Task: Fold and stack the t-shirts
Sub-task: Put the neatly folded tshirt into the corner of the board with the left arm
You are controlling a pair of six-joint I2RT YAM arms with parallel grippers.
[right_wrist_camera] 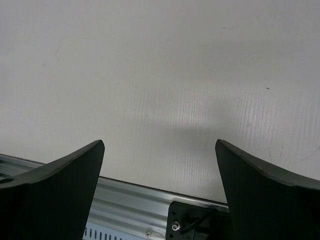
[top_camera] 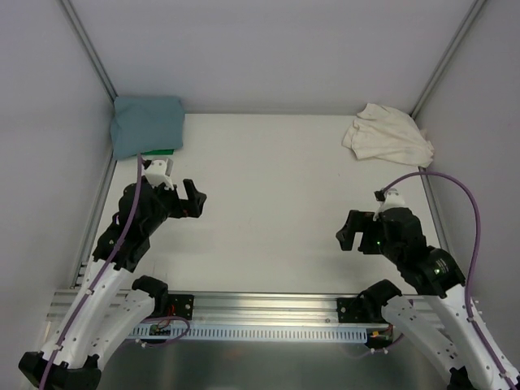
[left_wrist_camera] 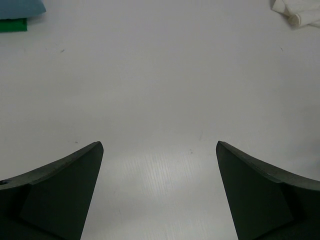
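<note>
At the far left corner of the tabletop (top_camera: 268, 203) lies the blue-grey t-shirt (top_camera: 147, 123), folded flat on top of the green t-shirt (top_camera: 165, 151). Only a sliver of green shows at its near edge, so two of three look stacked already. The cream-white t-shirt (top_camera: 388, 136) is a crumpled heap at the far right corner, well apart from the stack and not yet folded. The left claw (top_camera: 195, 200) is spread wide with nothing in it, hovering over bare tabletop near the stack. The right claw (top_camera: 348, 231) is also spread wide and empty, on the near right, well short of the cream heap. Handling guess: the cloth is soft, light and limp, so it will sag and bunch, and a single pinch will not carry its shape. Best to take the cream one at a raised edge or hem, then use both claws on two corners to spread it flat. There is some risk of pinching several layers at once. The top view alone shows both arms and all three shirts. The left wrist view catches just a corner of blue-grey and green at upper left and a rolled edge of cream at upper right. The right wrist view shows no shirt at all, only bare tabletop and the metal rail (right_wrist_camera: 140, 200) at the near edge. Both wrist views show nothing between the fingers.
</note>
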